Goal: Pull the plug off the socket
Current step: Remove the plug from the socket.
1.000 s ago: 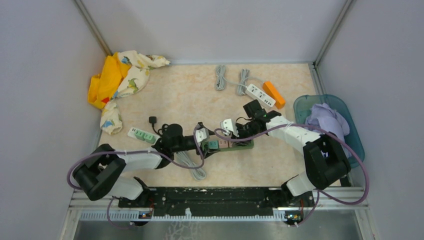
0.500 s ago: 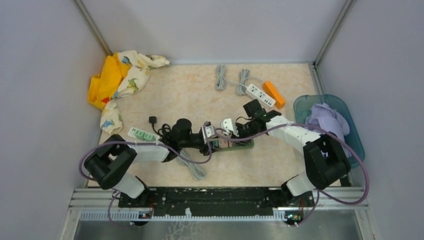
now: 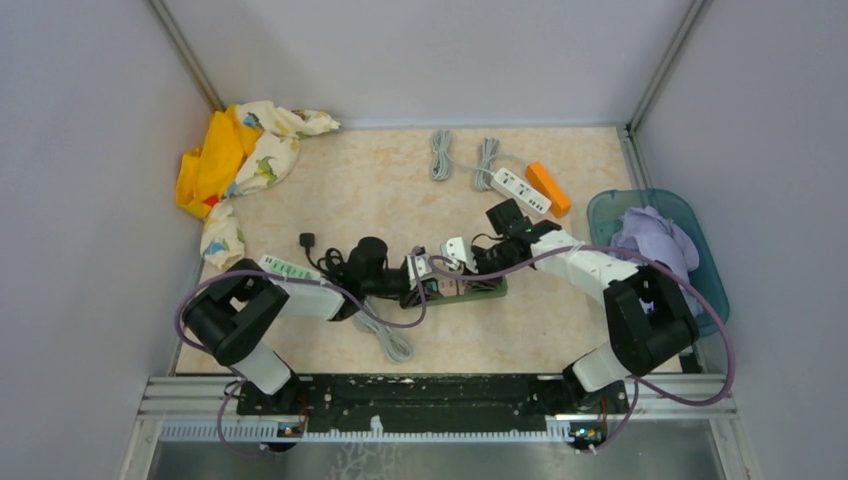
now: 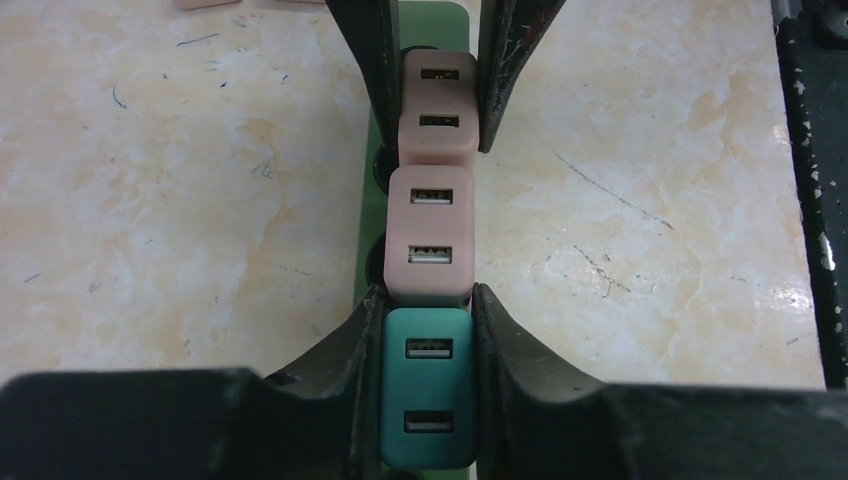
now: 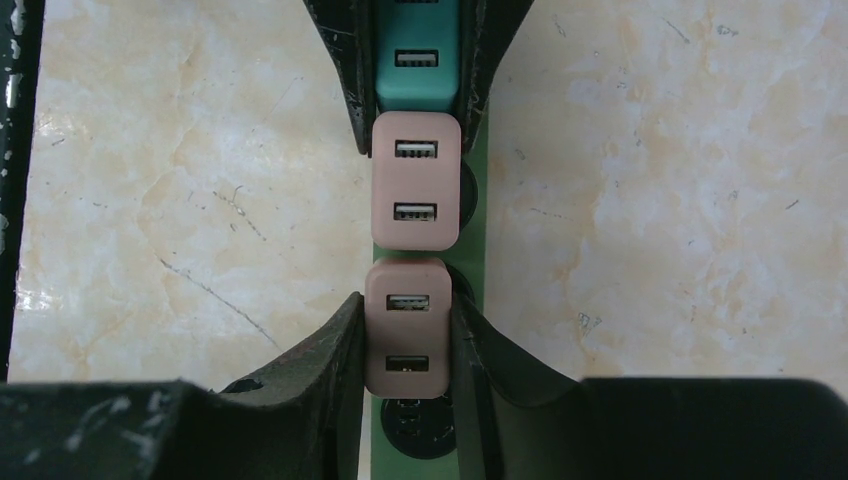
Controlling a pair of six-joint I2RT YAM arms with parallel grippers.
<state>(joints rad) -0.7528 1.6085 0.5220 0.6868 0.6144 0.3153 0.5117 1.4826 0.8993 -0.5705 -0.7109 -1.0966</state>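
Now at the grip step, I judge: left gripper (image 4: 425, 310) clenched on teal plug (image 4: 426, 385), right gripper (image 5: 405, 300) clenched on end pink plug (image 5: 407, 345), both seated in green strip (image 4: 370, 230), mid-surface. Next likely needs a straight pull.

Three chargers (image 4: 430, 235) cover most of the green power strip (image 4: 370, 230); only a thin edge shows (their prongs are out of sight). The teal charger (image 4: 428, 390) ends just above the left wrist view's bottom edge, its flanks hidden by the left end effector (image 4: 428, 300). The right end effector (image 5: 405, 300) likewise covers the flanks of the nearest pink charger (image 5: 405, 345). From above, the teal charger can be told from the pink ones by colour.
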